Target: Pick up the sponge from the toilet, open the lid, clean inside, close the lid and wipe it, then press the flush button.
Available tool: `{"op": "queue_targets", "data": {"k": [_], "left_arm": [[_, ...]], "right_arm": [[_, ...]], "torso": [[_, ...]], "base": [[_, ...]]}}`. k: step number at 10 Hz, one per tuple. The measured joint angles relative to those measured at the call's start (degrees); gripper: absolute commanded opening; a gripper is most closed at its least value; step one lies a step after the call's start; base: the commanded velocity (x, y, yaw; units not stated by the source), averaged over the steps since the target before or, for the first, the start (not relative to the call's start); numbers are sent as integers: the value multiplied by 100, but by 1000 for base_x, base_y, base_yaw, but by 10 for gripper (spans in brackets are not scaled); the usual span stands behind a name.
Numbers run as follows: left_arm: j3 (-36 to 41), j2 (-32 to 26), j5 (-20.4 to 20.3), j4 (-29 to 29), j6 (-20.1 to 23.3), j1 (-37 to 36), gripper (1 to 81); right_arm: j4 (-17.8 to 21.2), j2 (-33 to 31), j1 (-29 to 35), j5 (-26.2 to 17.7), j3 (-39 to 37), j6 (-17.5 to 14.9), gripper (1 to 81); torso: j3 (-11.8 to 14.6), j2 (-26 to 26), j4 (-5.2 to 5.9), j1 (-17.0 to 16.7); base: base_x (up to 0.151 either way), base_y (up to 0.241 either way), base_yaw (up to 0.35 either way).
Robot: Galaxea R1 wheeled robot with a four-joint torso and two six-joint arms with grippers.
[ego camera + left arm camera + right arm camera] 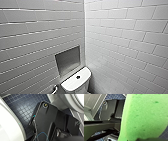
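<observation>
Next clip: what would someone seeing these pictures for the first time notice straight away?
The bright green sponge looms large in the right wrist view, above dark blue floor tiles. In the head view, the white toilet tank sits low at centre with a dark flush button on top, under a grey recessed niche in the white tiled wall.

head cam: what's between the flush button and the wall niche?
Nothing stands there. The head view shows only bare white tank top between the flush button and the wall niche.
</observation>
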Motion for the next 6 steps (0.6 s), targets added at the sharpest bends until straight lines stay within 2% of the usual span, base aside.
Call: {"op": "queue_targets", "data": {"k": [4,5,6], "left_arm": [[1325,-546,157,-2931,3349,-416,811],[1731,-647,274,-3496,3969,-802,811],[2072,-678,379,-3929,4389,-1286,811]], "right_arm": [[2,1,0,1,2,1,10],[2,4,0,-2,2,1,10],[2,4,2,-7,7,4,10]], "torso": [[0,0,2,0],[0,0,0,0],[0,0,0,0]], "base": [[0,0,0],[0,0,0],[0,0,0]]}}
